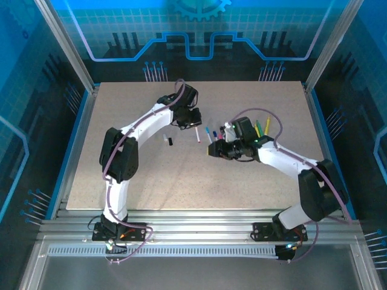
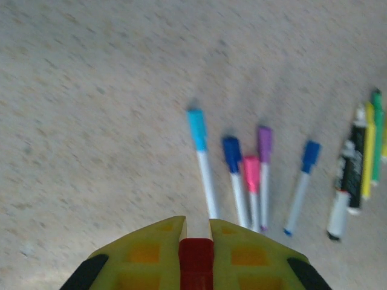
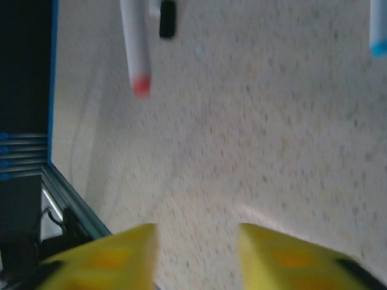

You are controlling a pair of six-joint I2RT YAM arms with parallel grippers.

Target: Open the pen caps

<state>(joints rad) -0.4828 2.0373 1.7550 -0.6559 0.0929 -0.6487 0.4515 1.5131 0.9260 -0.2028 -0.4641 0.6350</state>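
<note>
Pinching a red cap [image 2: 196, 261], the left tool [image 2: 197, 228] sits just below the capped pens [image 2: 252, 181], which lie up-frame; the right tool [image 3: 196, 234] gapes empty.

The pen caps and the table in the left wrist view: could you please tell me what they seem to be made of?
Pen caps: probably plastic, each one solid bright colour with a smooth, faintly satin surface; blur hides finer detail. Table: matte beige with fine dark speckles and a soft glare at the lower left, so perhaps laminate or composite board; I cannot tell which.
</note>
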